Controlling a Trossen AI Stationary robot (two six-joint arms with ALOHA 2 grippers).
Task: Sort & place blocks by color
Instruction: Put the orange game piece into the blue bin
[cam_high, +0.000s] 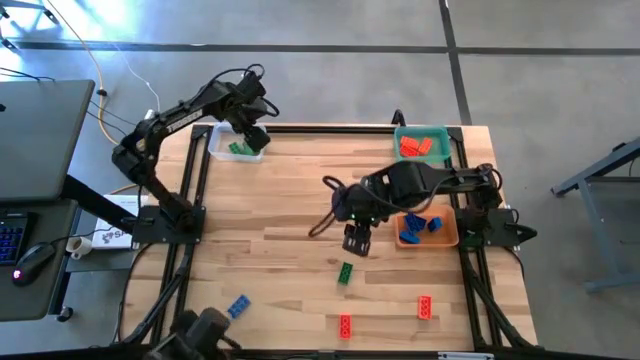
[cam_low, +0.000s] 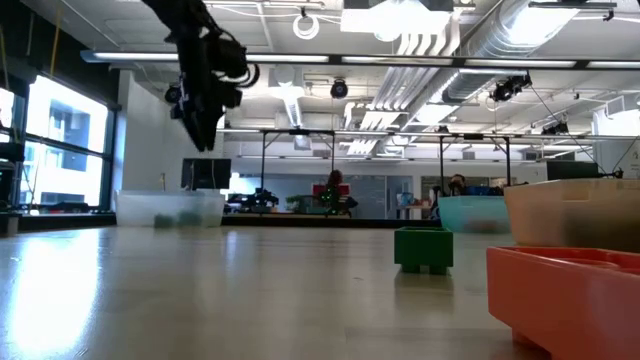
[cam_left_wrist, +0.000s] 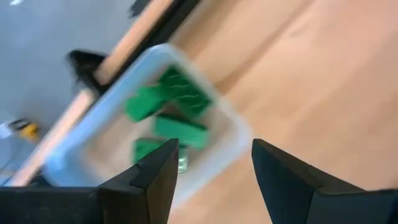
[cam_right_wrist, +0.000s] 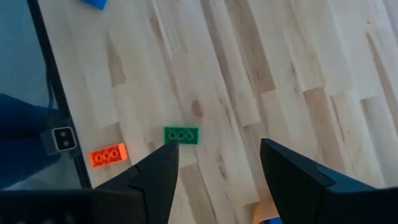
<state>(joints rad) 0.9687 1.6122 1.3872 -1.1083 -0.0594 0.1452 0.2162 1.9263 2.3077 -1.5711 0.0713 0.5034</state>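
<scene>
High view: left tool (cam_high: 251, 137) hangs over the clear tray (cam_high: 217, 150) at the desk's far-left corner, fingers apart, nothing between them. Left wrist view confirms: green blocks (cam_left_wrist: 171, 112) lie in the tray below, gap between the fingers is bare. Reads as a green drop-off just completed.

Right tool (cam_high: 356, 240) sits mid-desk, released and empty, just short of the loose green block (cam_high: 345, 272). Right wrist view has that block (cam_right_wrist: 181, 135) lined up near one fingertip, so I'd call this the approach to the next pick.

Block status:
- teal tray (cam_high: 441, 137), far right: red blocks (cam_high: 416, 147) inside
- orange tray (cam_high: 449, 236), right side: blue blocks (cam_high: 420, 226) inside
- loose at the near edge: blue block (cam_high: 237, 306), two red blocks (cam_high: 345, 324) and (cam_high: 425, 307)

Judging by this, sorting is well along; four blocks left on the desk.

Next move, my read: right tool shifts a little toward the near edge, centres over the green block, drops and clenches across its narrow sides. Block then has to go to the clear tray, which is across the desk on the left arm's side, so either a long reach or a hand-over.

Obstructions: none right at the green block; the other loose blocks are well apart from it. Orange tray is close beside the right arm, watch the elbow on the swing. Left arm is moving over the clear tray, needs to clear out before a delivery there.
</scene>
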